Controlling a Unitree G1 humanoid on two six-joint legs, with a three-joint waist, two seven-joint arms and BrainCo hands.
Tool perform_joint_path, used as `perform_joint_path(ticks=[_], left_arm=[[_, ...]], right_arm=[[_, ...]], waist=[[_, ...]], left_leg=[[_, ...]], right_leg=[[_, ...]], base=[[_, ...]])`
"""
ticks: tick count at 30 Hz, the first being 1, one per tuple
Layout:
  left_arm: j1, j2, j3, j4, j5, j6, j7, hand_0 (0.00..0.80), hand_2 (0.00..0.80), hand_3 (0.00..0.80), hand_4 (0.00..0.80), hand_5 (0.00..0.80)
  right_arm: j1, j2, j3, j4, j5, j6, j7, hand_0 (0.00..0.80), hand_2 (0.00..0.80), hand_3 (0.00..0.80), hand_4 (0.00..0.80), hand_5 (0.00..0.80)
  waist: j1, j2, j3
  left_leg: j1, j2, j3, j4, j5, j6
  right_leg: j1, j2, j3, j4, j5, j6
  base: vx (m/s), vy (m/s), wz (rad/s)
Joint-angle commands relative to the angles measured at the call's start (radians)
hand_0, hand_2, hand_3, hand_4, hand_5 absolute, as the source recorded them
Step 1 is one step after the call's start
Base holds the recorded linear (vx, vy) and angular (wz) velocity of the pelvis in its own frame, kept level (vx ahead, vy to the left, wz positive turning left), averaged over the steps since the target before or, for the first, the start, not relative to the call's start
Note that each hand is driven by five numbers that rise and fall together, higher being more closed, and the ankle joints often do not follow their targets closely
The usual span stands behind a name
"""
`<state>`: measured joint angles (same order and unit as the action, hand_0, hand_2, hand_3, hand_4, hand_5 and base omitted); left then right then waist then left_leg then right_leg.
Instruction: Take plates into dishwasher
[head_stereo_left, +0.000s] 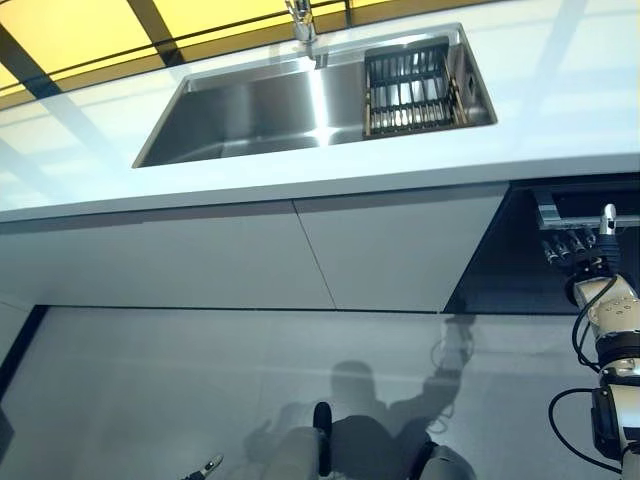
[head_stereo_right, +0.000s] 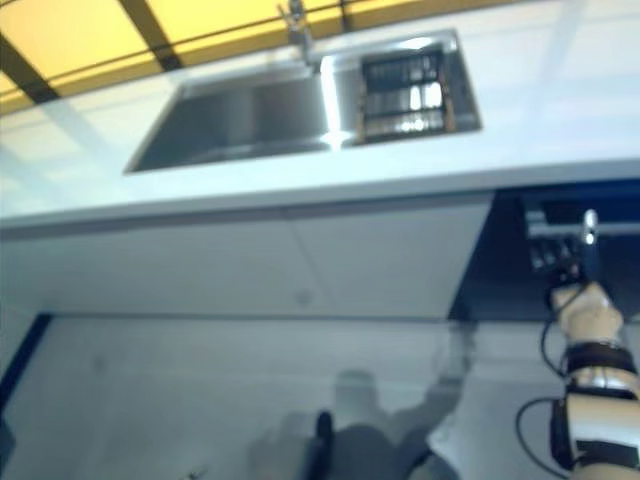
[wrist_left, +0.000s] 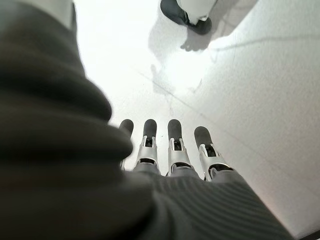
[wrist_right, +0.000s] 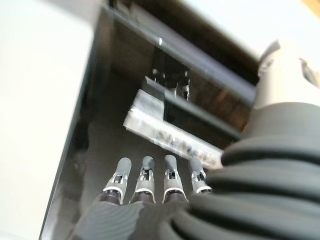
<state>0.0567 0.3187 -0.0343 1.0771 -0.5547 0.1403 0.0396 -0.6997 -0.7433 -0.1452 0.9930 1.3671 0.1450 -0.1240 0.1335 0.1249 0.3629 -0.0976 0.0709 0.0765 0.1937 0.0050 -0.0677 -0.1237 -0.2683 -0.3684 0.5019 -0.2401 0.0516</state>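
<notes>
The dishwasher is a dark front under the counter at the right, with a silver handle bar near its top. My right hand is raised in front of it, fingers straight and pointing just below the handle, thumb up, holding nothing. I cannot tell whether the fingertips touch the front. My left hand hangs low over the floor with straight fingers and holds nothing. No plate shows plainly. A dark dish rack sits in the right end of the sink.
A white counter runs across the view, with a faucet behind the sink. White cabinet doors stand left of the dishwasher. Pale floor lies below.
</notes>
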Motion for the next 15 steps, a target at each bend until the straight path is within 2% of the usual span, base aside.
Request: perform_joint_path(ticks=[1,6,8,11,14,15], left_arm=[[0.018,0.074,0.026,0.022,0.067,-0.045,0.008,0.0,0.0,0.0,0.0,0.0],[0.004,0.063,0.04,0.046,0.07,-0.071,0.012,0.0,0.0,0.0,0.0,0.0],[-0.005,0.06,0.049,0.059,0.079,-0.075,0.011,0.0,0.0,0.0,0.0,0.0],[-0.019,0.057,0.052,0.079,0.089,-0.092,0.01,0.0,0.0,0.0,0.0,0.0],[-0.031,0.055,0.048,0.085,0.095,-0.1,0.003,0.0,0.0,0.0,0.0,0.0],[-0.038,0.047,0.042,0.084,0.107,-0.1,0.008,0.0,0.0,0.0,0.0,0.0]], right_arm=[[-0.062,0.004,0.014,-0.034,-0.137,0.013,0.041,0.0,0.0,0.0,0.0,0.0],[0.099,0.05,0.028,0.021,-0.338,0.082,0.115,0.0,0.0,0.0,0.0,0.0],[0.166,0.072,0.032,0.037,-0.401,0.085,0.132,0.0,0.0,0.0,0.0,0.0],[0.253,0.117,0.049,0.06,-0.49,0.079,0.168,0.0,0.0,0.0,0.0,0.0],[0.319,0.153,0.058,0.069,-0.552,0.081,0.192,0.0,0.0,0.0,0.0,0.0],[0.376,0.185,0.065,0.092,-0.619,0.052,0.227,0.0,0.0,0.0,0.0,0.0]], waist=[[0.013,-0.068,-0.066],[0.001,-0.096,-0.147],[-0.005,-0.101,-0.177],[-0.016,-0.108,-0.21],[-0.023,-0.11,-0.227],[-0.026,-0.111,-0.24]], left_leg=[[0.054,-0.011,0.028,-0.002,-0.093,0.045],[0.127,-0.014,0.034,-0.189,-0.026,0.037],[0.151,-0.017,0.041,-0.248,-0.008,0.037],[0.171,-0.022,0.048,-0.281,-0.013,0.036],[0.177,-0.025,0.055,-0.281,-0.026,0.039],[0.181,-0.024,0.068,-0.281,-0.037,0.04]], right_leg=[[0.134,0.098,0.005,-0.227,0.043,-0.058],[0.206,0.134,0.01,-0.438,0.144,-0.016],[0.23,0.144,0.008,-0.508,0.18,-0.004],[0.258,0.155,0.011,-0.584,0.213,0.011],[0.255,0.153,0.014,-0.589,0.217,0.022],[0.25,0.148,0.008,-0.589,0.217,0.031]], base=[[0.053,0.065,-0.06],[0.048,0.088,-0.03],[0.042,0.102,-0.12],[0.012,0.105,-0.05],[-0.026,0.104,0.02],[-0.01,0.088,-0.03]])
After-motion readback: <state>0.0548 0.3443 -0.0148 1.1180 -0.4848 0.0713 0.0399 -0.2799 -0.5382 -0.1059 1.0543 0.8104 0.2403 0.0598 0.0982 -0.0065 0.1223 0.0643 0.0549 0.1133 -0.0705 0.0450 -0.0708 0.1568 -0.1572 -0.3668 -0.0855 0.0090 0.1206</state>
